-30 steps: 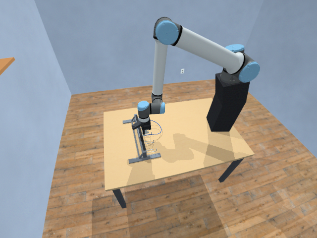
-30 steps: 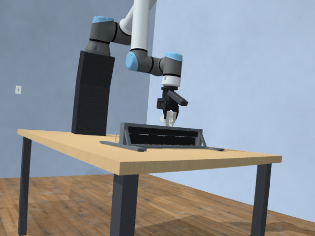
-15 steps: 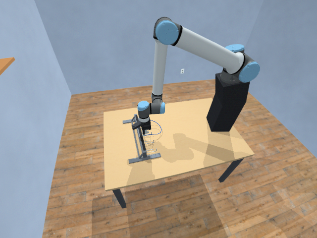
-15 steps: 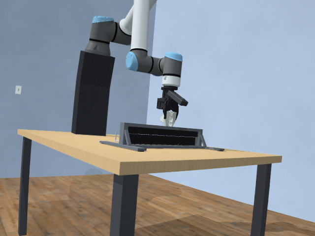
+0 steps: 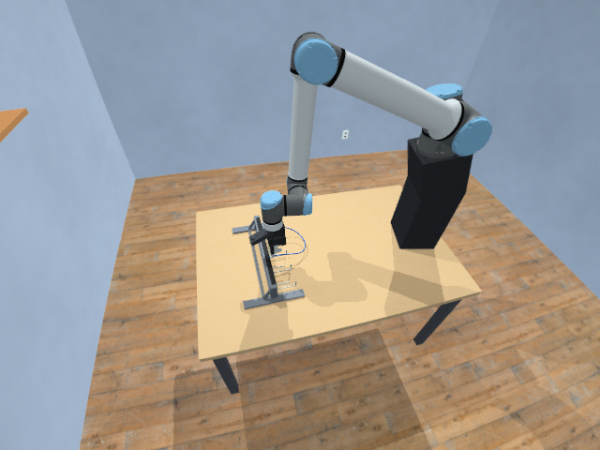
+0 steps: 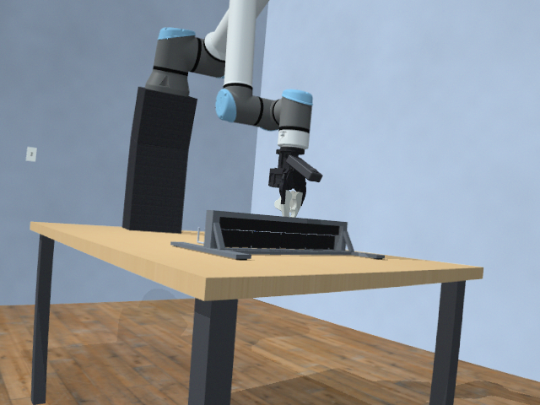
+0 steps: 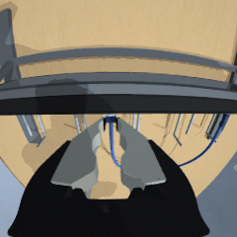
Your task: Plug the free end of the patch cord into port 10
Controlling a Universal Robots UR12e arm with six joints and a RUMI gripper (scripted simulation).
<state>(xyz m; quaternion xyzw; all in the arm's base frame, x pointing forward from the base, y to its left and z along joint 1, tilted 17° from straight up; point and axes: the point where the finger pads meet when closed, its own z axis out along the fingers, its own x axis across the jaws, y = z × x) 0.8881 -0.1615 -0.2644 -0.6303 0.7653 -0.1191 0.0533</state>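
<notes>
- The gripper [image 7: 112, 127] points down over the rack [image 6: 278, 233], which stands upright on the table [image 6: 244, 274] with its feet flat on the top.
- In the wrist view the two pale fingers converge toward their tips, and the free plug [image 7: 112, 118] sits clamped between those tips, right at the lower edge of the rack's dark top rail.
- The jaws are closed on the plug; only a narrow gap remains between them, filled by the plug body.
- The blue patch cord [image 7: 115, 148] leaves the plug and runs back down the gap between the fingers, toward the wrist.
- A second stretch of the cord shows at the right of the wrist view, rising to the far right end of the rack, where its other end sits in a port.
- In the top view the cord [image 5: 296, 242] arcs out from the gripper [image 5: 275, 247] on the side of the rack facing the arm's pedestal.
- Whether the plug has entered a port, and which port it faces, cannot be told; the rail hides the port openings.
- The latch orientation is too small to make out.
</notes>
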